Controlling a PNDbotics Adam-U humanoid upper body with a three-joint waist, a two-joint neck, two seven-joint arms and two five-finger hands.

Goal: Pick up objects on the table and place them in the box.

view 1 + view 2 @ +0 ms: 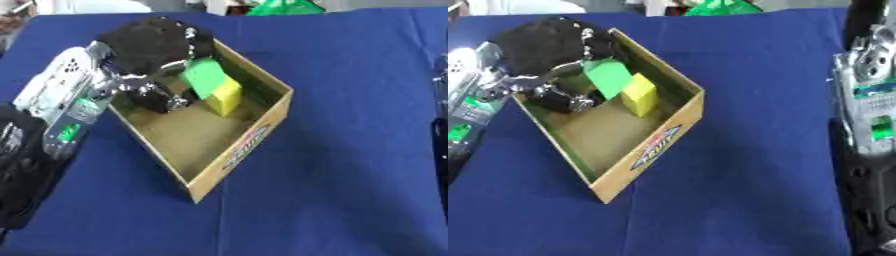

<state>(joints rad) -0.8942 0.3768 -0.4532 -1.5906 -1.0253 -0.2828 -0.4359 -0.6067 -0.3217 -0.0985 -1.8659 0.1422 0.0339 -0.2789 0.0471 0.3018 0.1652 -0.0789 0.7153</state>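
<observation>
Left hand (156, 47) crowds the box's (248, 141) far corner (near half open).

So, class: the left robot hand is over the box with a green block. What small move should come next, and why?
Probably open the fingers and let go. The left robot hand holds the green block inside the box, beside the yellow block, so it seems placed; whether it rests on the floor is unclear.

my worktop (350, 75) is covered in deep blue. the box (249, 142) is tan cardboard with a red, blue and yellow print on its side. inside sit a bright green block (203, 76) and a yellow block (225, 97). my left hand (153, 45) is black with silver bits.
</observation>
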